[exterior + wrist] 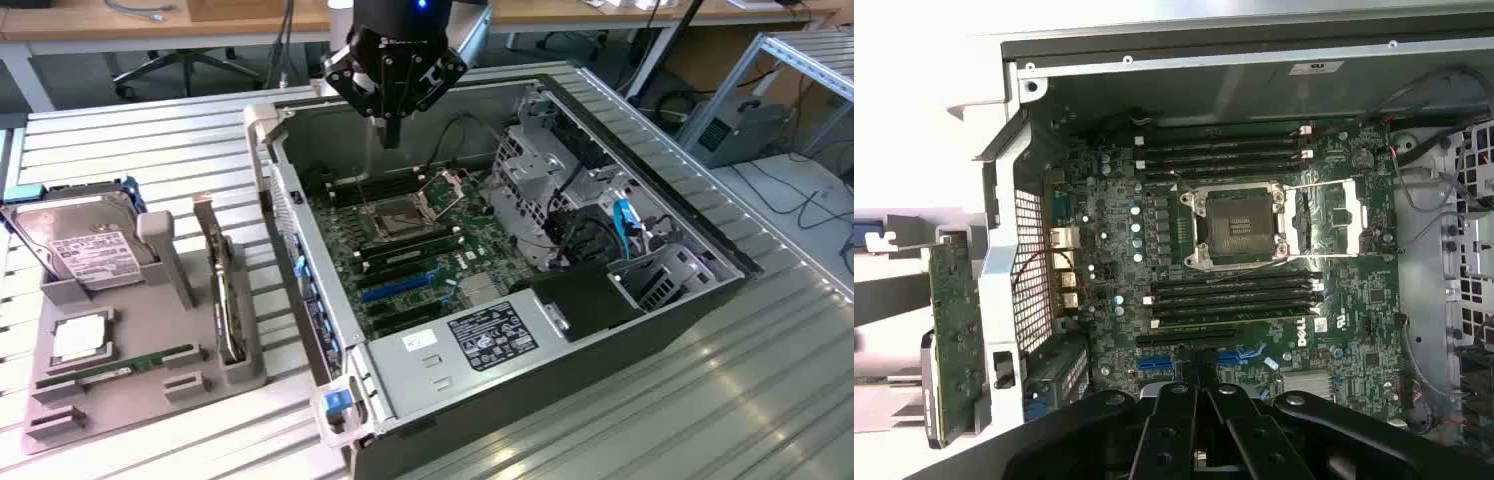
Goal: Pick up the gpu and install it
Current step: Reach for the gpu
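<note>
gripper (391,132) hangs over the open computer case (561,390), above its far end in the exterior view; fingers pressed together, fully closed, nothing between them; not touching the board below

gpu (224,300) is not in the case; it stands on its long edge in a slot of the grey holder tray (134,410) on the slatted table (160,130), at the exterior view's left of the case; silver bracket end points away from the camera; gpu is well apart from the gripper, lower and to the exterior view's left, with the case side wall between the two

same tray also carries a hard drive (87,250) upright at its far end, a processor chip (80,338) lying flat, and a RAM stick (120,368) flat near the front

wrist view: closed gripper (1204,390) looks straight down on the motherboard (1274,300); CPU socket (1239,225) open and bare, memory slots either side of it; gpu (954,320) shows edge-on outside the case's perforated rear wall, beside it but not touching; expansion slots under the gripper hold no card; motherboard (427,250) and CPU socket (400,215) lie beneath the gripper in the exterior view too
</note>
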